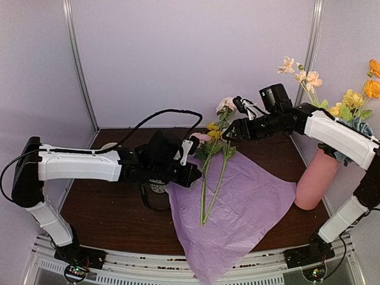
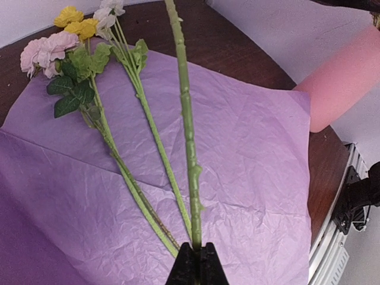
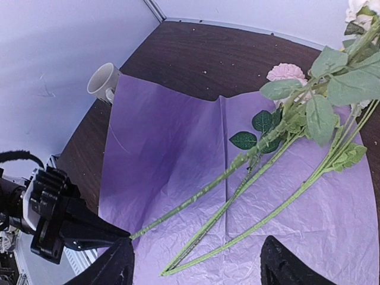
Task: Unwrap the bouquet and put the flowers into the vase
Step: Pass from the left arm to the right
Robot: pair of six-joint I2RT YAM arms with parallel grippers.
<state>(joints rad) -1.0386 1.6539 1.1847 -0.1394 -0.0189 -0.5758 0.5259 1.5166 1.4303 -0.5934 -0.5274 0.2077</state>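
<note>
The bouquet lies unwrapped, its lilac tissue paper spread flat on the table. Several flowers rest on the paper, with pink, yellow and white heads. My left gripper is shut on the foot of another flower's stem, which slants up off the paper to a pale bloom. My right gripper hovers open near that bloom, its fingers wide above the stems and touching nothing. The pink vase stands at the right with several flowers in it.
A white mug stands off the paper's far left corner, and a patterned mug sits under my left arm. The enclosure's walls close in the back and sides. The paper's near corner hangs over the table's front rail.
</note>
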